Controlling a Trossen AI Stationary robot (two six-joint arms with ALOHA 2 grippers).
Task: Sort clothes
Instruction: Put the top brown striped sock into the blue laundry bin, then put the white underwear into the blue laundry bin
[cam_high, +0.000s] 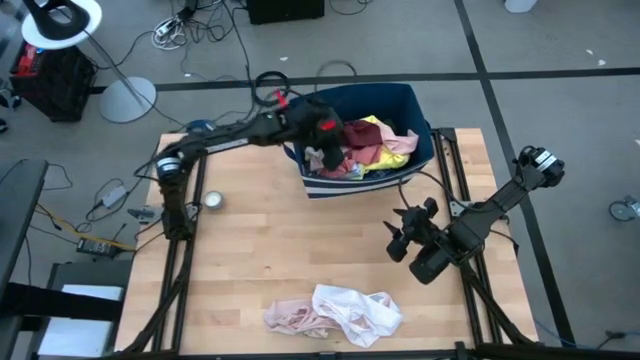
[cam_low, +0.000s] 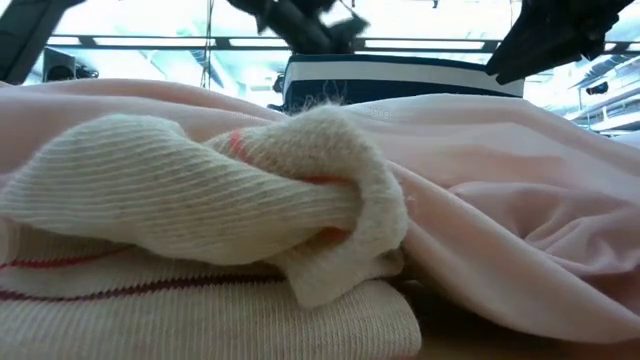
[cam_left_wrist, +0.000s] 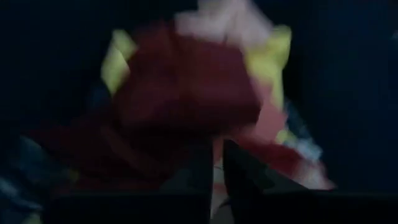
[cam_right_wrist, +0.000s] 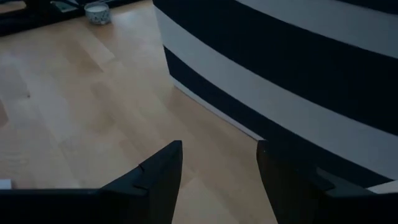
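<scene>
A navy bin with white stripes (cam_high: 420, 120) stands at the table's far side, holding yellow (cam_high: 388, 138), pink and maroon clothes. My left gripper (cam_high: 325, 140) reaches into the bin's left part, its fingers (cam_left_wrist: 217, 168) almost together at a maroon garment (cam_left_wrist: 186, 87). My right gripper (cam_high: 398, 240) hangs open and empty over the bare table, in front of the bin's striped wall (cam_right_wrist: 280, 74). A white and pale pink pile (cam_high: 335, 312) lies at the table's near edge; it fills the low view as a cream knit (cam_low: 200, 190) and pink cloth (cam_low: 500, 170). My left gripper comes at the maroon garment from above, slanting down into the bin. Its fingers stand nearly closed at the cloth's near edge (cam_left_wrist: 214, 134), with a pale strip showing in the narrow gap. The blur hides which edge or how many layers it has.
A small round cup (cam_high: 212, 200) stands on the table's left part and also shows in the right wrist view (cam_right_wrist: 96, 12). Bare wood lies between the bin and the pile at the near edge. Black frame rails run along both table sides.
</scene>
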